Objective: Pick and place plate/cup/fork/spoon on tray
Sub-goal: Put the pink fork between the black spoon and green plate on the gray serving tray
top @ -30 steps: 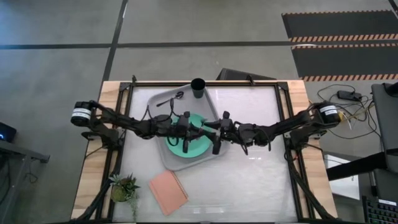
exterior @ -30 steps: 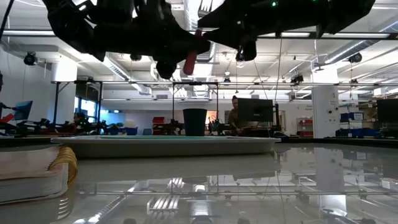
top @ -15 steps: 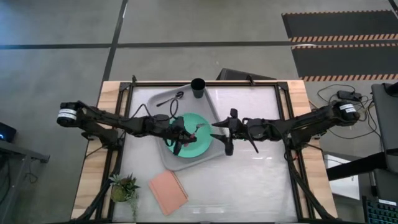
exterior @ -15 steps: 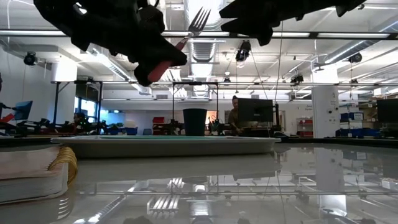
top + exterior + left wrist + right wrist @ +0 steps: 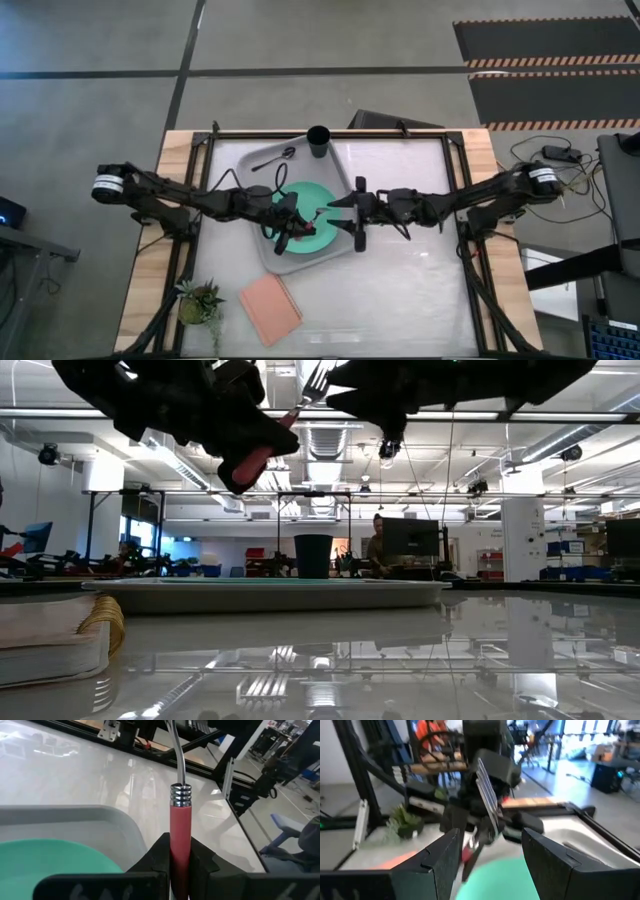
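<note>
The light-grey tray (image 5: pixel 262 250) lies at the table's middle, with the mint-green plate (image 5: pixel 318 200) on it. The all-metal spoon (image 5: pixel 281 158) lies on the tray's far left part. The black cup (image 5: pixel 318 140) stands at the tray's far right corner. My left gripper (image 5: pixel 290 232) is above the plate and shut on the pink-handled fork (image 5: pixel 308 226). My right gripper (image 5: pixel 359 212) is open and empty. It hovers over the tray's right rim and faces the fork. My left gripper pinches the fork's pink handle (image 5: pixel 180 837) between its two fingers (image 5: pixel 160 855), below the handle's ribbed metal collar. The fingers reach in from the table's left. The fork is lifted clear of the plate. It slants, with its metal head (image 5: pixel 316 384) up and toward the table's right.
A salmon-pink square pad (image 5: pixel 270 308) and a small potted plant (image 5: pixel 200 298) sit near the table's near left corner. Bare white tabletop (image 5: pixel 420 290) lies to the right of the tray. Black frame rails run along the table's edges.
My right gripper has drawn back from the fork toward the table's right edge, then come a little way back. My left gripper has stayed over the plate with the fork. The fork has tipped from hanging steeply to slanting, with its head up.
</note>
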You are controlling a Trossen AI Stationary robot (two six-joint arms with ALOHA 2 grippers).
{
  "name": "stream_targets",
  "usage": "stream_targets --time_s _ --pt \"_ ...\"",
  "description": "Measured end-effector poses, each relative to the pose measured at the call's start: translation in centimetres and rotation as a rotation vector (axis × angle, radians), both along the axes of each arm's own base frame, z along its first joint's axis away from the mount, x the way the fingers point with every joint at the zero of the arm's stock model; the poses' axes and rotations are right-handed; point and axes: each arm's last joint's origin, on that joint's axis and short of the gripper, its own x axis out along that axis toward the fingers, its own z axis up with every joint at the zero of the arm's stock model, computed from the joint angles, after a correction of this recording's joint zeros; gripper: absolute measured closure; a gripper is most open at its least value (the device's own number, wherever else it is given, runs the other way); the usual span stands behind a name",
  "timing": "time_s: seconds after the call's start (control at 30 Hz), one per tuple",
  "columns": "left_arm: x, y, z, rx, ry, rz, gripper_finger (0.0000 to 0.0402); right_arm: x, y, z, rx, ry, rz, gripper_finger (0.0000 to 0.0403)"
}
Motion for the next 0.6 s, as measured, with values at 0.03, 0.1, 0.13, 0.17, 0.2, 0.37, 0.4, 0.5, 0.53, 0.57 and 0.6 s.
stream_targets --time_s 0.03,0.1,0.13,0.17,0.2,0.37,0.4,0.5,0.53,0.57,0.6 --pt "0.0 0.0 0.0 0.0 0.0 0.0 0.0391 0.3 0.0 -0.1 0.002 -0.022 0.011 0.0202" --pt "0.0 0.0 0.0 0.0 0.0 0.0 0.0391 0.8 -0.2 -0.3 0.007 -0.054 0.023 0.0202" --pt "0.0 0.0 0.0 0.0 0.0 0.0 0.0391 1.1 -0.3 -0.2 0.01 -0.062 0.021 0.0202" --pt "0.0 0.0 0.0 0.0 -0.001 0.0 0.0391 1.4 -0.4 -0.2 0.011 -0.06 0.019 0.0202" --pt "0.0 0.0 0.0 0.0 -0.001 0.0 0.0391 1.7 -0.5 -0.3 0.01 -0.058 0.016 0.0202" --pt "0.0 0.0 0.0 0.0 -0.001 0.001 0.0391 3.5 -0.5 -0.2 0.011 -0.06 0.057 0.0207" --pt "0.0 0.0 0.0 0.0 -0.001 0.0 0.0391 3.7 -0.5 -0.2 0.011 -0.061 0.058 0.0214" --pt "0.0 0.0 0.1 0.0 -0.004 0.001 0.039 4.3 -0.5 -0.3 0.006 -0.053 0.058 0.0255" --pt "0.0 0.0 0.1 0.0 -0.005 0.0 0.039 4.3 -0.5 -0.4 0.004 -0.047 0.057 0.0273" --pt "-0.1 0.0 0.1 0.0 -0.005 0.0 0.039 4.4 -0.5 -0.5 0.004 -0.044 0.055 0.0293" --pt "-0.1 0.0 0.1 0.0 -0.005 0.0 0.039 4.5 -0.5 -0.5 0.004 -0.044 0.054 0.0314"
